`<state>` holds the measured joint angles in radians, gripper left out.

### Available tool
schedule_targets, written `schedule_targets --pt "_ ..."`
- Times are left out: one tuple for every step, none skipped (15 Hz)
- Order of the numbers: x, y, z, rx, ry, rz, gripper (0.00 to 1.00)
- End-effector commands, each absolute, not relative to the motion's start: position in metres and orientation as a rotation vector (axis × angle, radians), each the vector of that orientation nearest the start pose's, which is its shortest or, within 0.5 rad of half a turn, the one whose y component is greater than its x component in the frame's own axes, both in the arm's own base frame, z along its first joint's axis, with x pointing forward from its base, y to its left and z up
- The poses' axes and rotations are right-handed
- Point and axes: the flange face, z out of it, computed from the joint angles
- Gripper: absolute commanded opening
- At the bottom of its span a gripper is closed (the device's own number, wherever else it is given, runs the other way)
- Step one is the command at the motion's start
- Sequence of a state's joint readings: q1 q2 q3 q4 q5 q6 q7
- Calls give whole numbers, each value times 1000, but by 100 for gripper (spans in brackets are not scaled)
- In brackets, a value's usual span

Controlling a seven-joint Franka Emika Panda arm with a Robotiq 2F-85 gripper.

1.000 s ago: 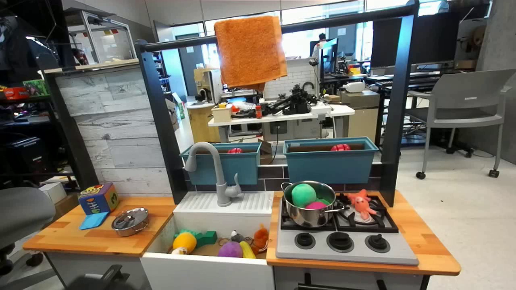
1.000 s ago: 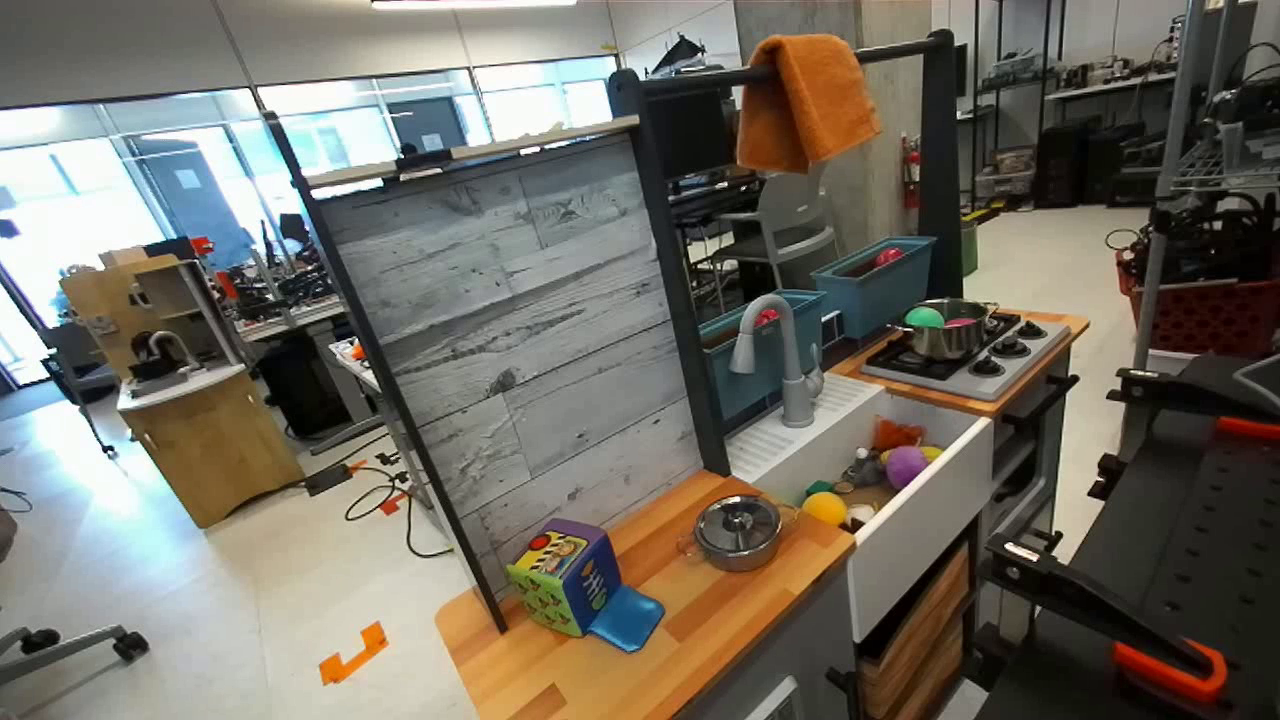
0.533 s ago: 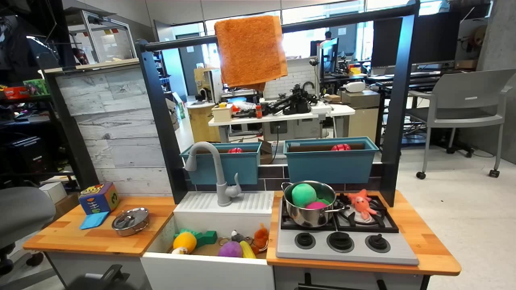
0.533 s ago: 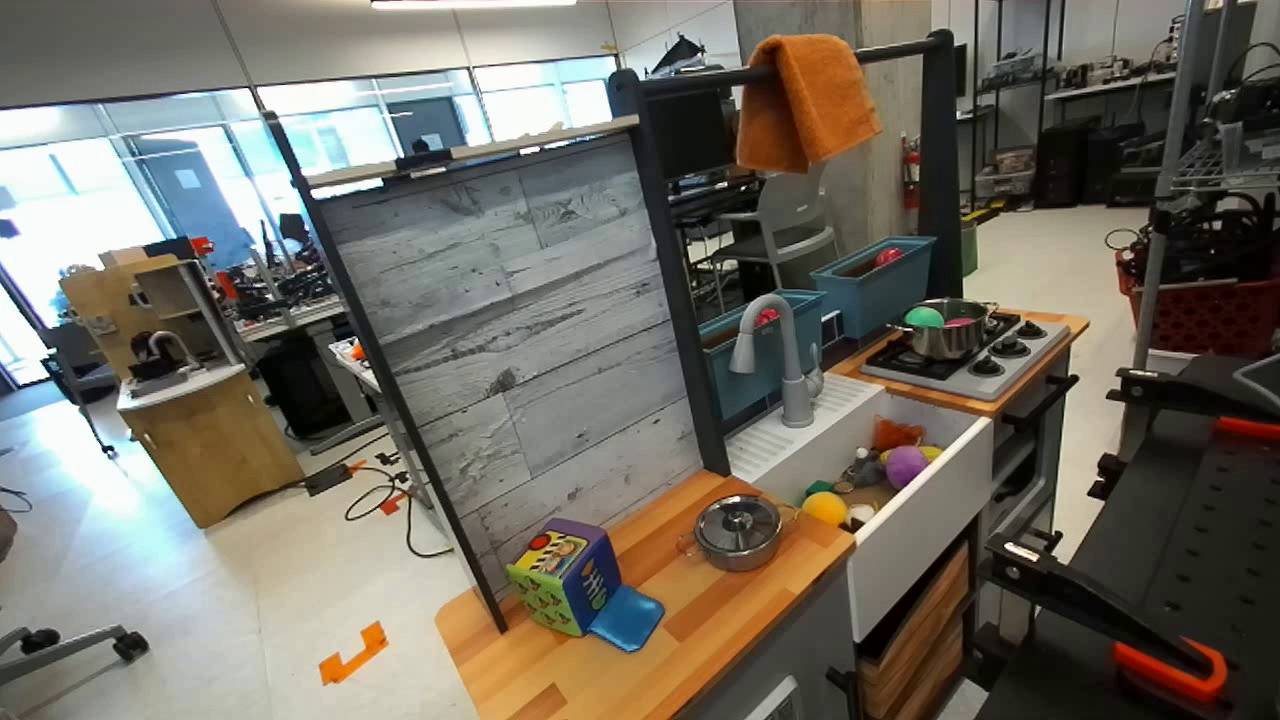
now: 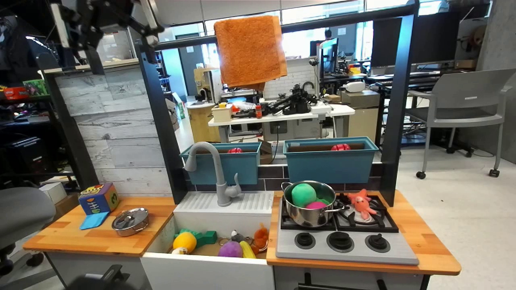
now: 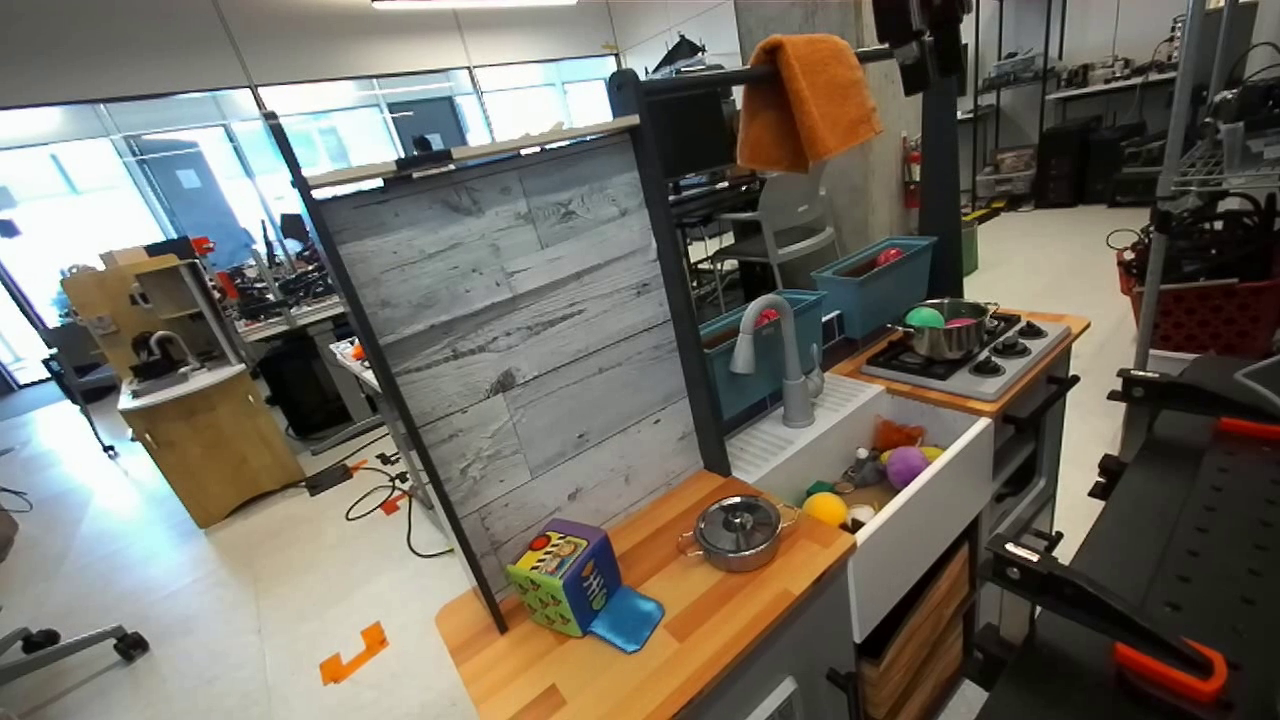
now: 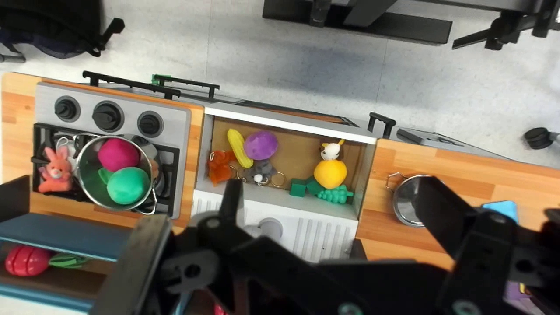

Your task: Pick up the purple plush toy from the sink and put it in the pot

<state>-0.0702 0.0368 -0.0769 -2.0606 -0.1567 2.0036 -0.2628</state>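
The purple plush toy (image 5: 230,249) lies in the white sink (image 5: 207,274), against a yellow banana-like toy, in both exterior views. It also shows in the wrist view (image 7: 261,145), near the sink's front wall (image 7: 288,124). The steel pot (image 5: 308,217) stands on the stove and holds green and pink plush things; it also shows in the wrist view (image 7: 91,164). My gripper (image 7: 330,192) is open and empty, high above the toy kitchen. In an exterior view the gripper (image 5: 123,60) is at the top left; in an exterior view it (image 6: 915,65) is at the top edge.
The grey faucet (image 5: 219,173) rises behind the sink. Several toys, including a yellow ball (image 5: 184,242) and an orange toy (image 5: 261,237), share the sink. A small lidded pot (image 5: 130,222) and a cloth cube (image 5: 98,198) stand on the counter. The towel bar (image 5: 346,18) spans above.
My gripper has come into view at the top of both exterior views; it was out of view before. The toys, sink and pot have not moved.
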Motion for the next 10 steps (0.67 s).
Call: schedule_targets --pt "582 -111 370 -3186 -346 270 100" --pt "590 -111 352 -3164 -356 315 100" --pt "597 -108 331 -3141 -360 345 100" --pt "602 -105 310 -3123 -363 380 100" --pt "605 -102 290 -3104 -370 421 100" --pt "609 -100 272 -3084 -368 439 100" --pt "613 -99 254 -3072 -348 445 100" --pt "615 -101 237 -3042 -334 489 100" --pt "619 -103 222 -3030 -302 480 100" --pt "622 -106 207 -3016 -263 468 100"
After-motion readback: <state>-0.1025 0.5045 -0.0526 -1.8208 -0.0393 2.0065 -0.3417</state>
